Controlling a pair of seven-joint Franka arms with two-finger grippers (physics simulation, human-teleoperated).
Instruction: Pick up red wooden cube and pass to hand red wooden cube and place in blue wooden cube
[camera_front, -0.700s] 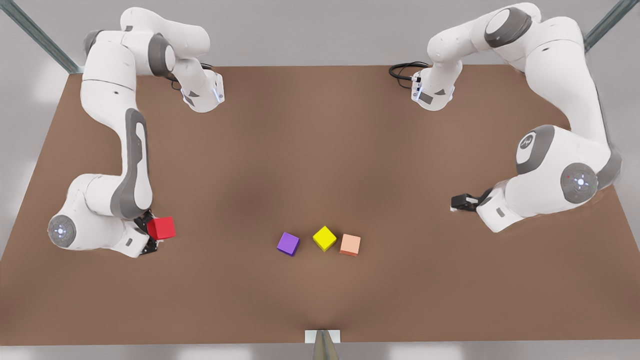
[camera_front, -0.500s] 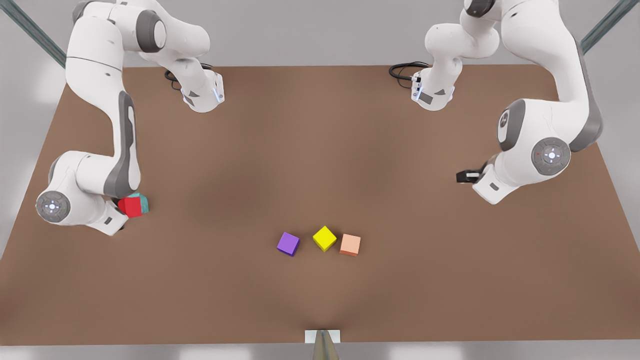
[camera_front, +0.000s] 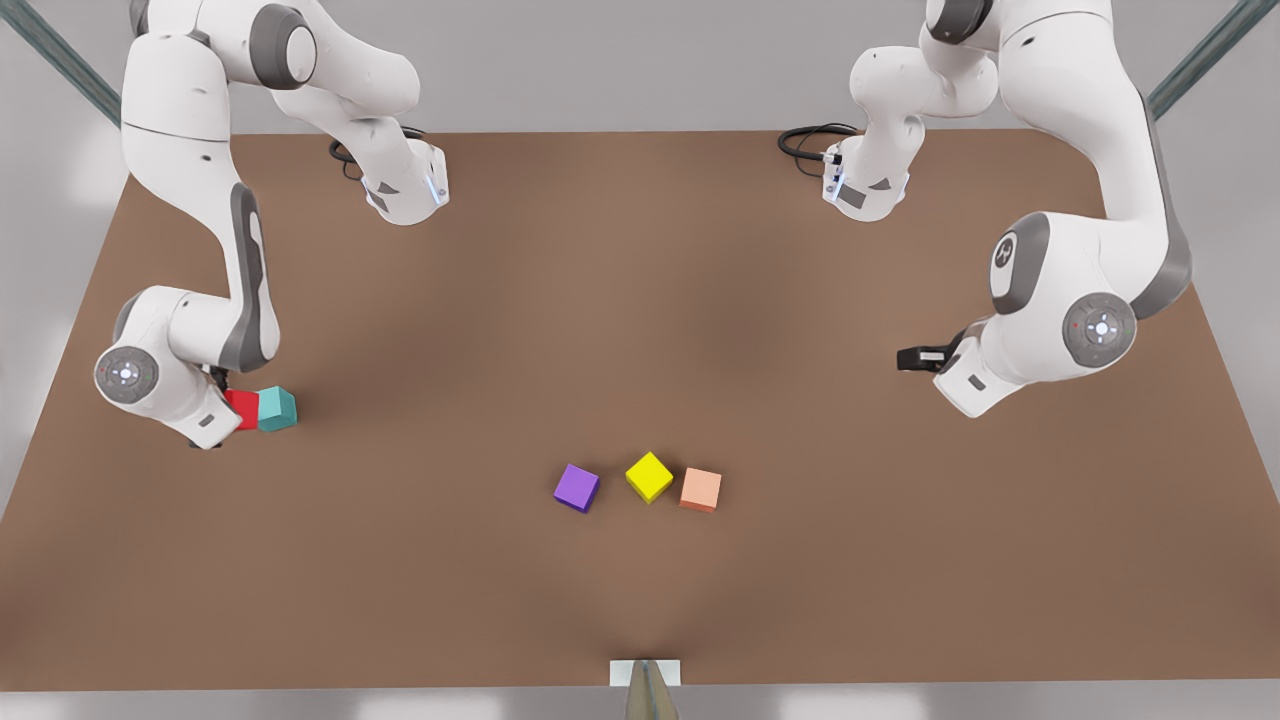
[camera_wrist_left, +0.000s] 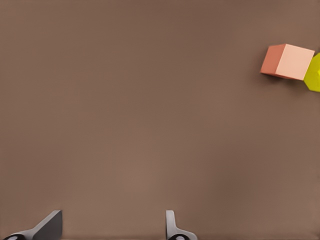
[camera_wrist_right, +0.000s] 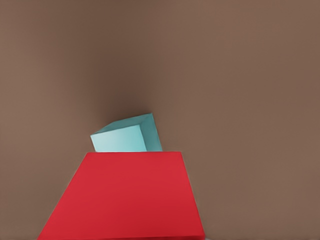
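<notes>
The red wooden cube (camera_front: 241, 408) sits in my right gripper (camera_front: 234, 411), which is shut on it at the front view's left, low over the table. Most of that gripper is hidden under its white wrist. The red cube is held clear of the blue wooden cube (camera_front: 277, 408), which is teal and rests on the table just to the front view's right of it. In the right wrist view the red cube (camera_wrist_right: 125, 197) is close up, with the teal cube (camera_wrist_right: 127, 135) just beyond it. The hand, my left gripper (camera_front: 908, 358), waits open and empty at the front view's right, its fingertips (camera_wrist_left: 172, 227) over bare table.
A purple cube (camera_front: 576, 487), a yellow cube (camera_front: 649, 476) and a peach-orange cube (camera_front: 700, 489) lie in a row near the table's front middle. The peach cube (camera_wrist_left: 287, 61) and yellow cube (camera_wrist_left: 314, 72) appear in the left wrist view. Both arm bases (camera_front: 405, 190) stand at the back.
My right gripper carried the red cube toward the front view's left and lowered it beside the teal cube, which is now uncovered. The left arm rose, then shifted slightly.
</notes>
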